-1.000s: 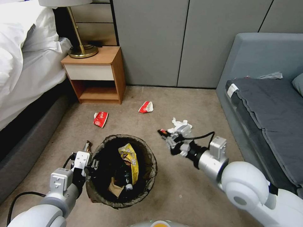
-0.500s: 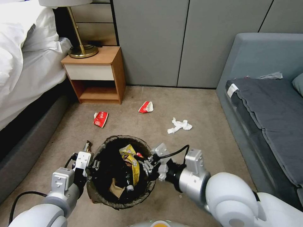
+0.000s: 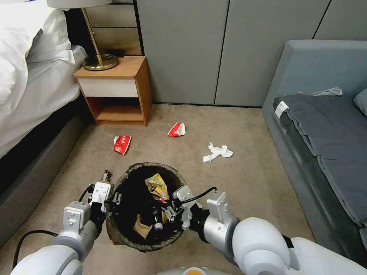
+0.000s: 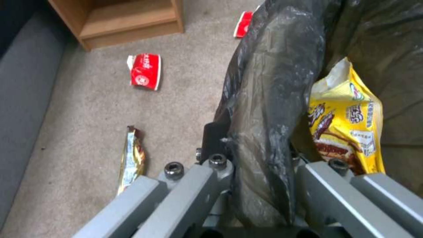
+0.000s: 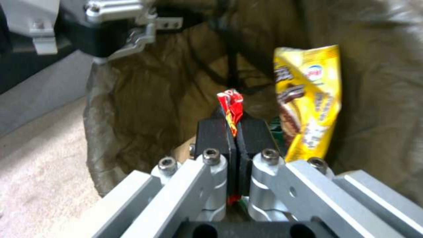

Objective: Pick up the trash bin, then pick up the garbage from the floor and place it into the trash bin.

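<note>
The trash bin [image 3: 128, 172], lined with a dark bag, hangs just above the floor [image 3: 244, 191]. My left gripper [image 4: 255, 155] is shut on its bag-covered rim [image 4: 264, 99]. My right gripper [image 5: 236, 132] reaches over the bin's opening, shut on a small red wrapper [image 5: 231, 105]. Inside the bin lie a yellow snack wrapper [image 3: 156, 186] and a crumpled brown paper bag [image 3: 140, 226]. More garbage lies on the carpet: two red-white wrappers [image 3: 122, 144] [image 3: 176, 130], a white tissue [image 3: 217, 151] and a brown-gold wrapper [image 4: 131, 158] beside the left gripper.
A wooden nightstand [image 3: 114, 91] with a brass lamp [image 3: 97, 57] stands at the back left, beside a bed [image 3: 26, 76]. A grey sofa [image 3: 325, 126] runs along the right. Grey wall panels [image 3: 191, 49] close the back. Open carpet lies between bin and sofa.
My right gripper has swung from beside the white tissue toward me and to the left, ending over the bin with the red wrapper in it. The left gripper and the bin have stayed put.
</note>
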Tool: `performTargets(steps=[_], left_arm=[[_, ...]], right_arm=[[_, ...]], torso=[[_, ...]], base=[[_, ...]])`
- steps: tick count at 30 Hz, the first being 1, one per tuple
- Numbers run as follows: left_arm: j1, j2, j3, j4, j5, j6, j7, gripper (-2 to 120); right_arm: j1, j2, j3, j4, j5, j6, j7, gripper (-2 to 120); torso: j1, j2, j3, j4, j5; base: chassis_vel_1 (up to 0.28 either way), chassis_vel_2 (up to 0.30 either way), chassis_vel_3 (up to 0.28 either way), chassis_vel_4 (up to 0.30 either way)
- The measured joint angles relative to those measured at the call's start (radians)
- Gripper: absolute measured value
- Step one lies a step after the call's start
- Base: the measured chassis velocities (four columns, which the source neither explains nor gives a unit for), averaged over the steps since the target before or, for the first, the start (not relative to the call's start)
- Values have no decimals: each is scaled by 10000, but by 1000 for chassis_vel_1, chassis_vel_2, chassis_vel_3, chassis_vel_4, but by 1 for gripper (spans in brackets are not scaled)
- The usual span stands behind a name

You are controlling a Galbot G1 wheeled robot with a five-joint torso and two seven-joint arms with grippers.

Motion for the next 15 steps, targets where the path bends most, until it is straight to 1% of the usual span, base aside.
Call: performTargets(steps=[2, 3, 4, 5, 7, 8, 11, 12, 14, 15], left_arm=[[-26, -4, 22, 0, -2, 3, 0, 3], [-39, -8, 36, 0, -3, 4, 0, 3], [-39, -8, 36, 0, -3, 4, 0, 3], [-41, -14, 42, 0, -5, 7, 1, 3], [-42, -35, 48, 0, -5, 12, 7, 3], [-42, -35, 48, 0, -5, 12, 7, 3], [-40, -70, 69, 0, 2, 15, 9, 3], [-40, -70, 69, 0, 2, 15, 9, 3], [-41, -83, 81, 0, 10, 18, 15, 3], [-41, -83, 81, 0, 10, 18, 15, 3]], right_arm=[[91, 116, -115, -86, -28, -24, 27, 0], [151, 184, -182, -135, -35, -41, 51, 4], [151, 184, -182, -135, -35, -41, 51, 4], [201, 237, -226, -177, -37, -52, 72, 7], [342, 358, -296, -294, -48, -60, 105, 18], [342, 358, -296, -294, -48, -60, 105, 18], [433, 447, -304, -363, -50, -60, 106, 32], [433, 447, -304, -363, -50, -60, 106, 32], [535, 497, -351, -373, -50, -57, 99, 42], [535, 497, -351, -373, -50, -57, 99, 42]], torso=[[0, 0, 0, 1, 0], [0, 0, 0, 1, -1], [0, 0, 0, 1, -1], [1, 0, 0, 0, -1], [0, 0, 0, 0, -1], [0, 0, 0, 0, -1], [0, 0, 0, 0, -1], [0, 0, 0, 0, -1], [0, 0, 0, 0, -1], [0, 0, 0, 0, -1]], base=[[0, 0, 0, 0], [0, 0, 0, 0], [0, 0, 0, 0], [0, 0, 0, 0], [0, 0, 0, 0], [0, 0, 0, 0], [0, 0, 0, 0], [0, 0, 0, 0], [0, 0, 0, 0], [0, 0, 0, 0]])
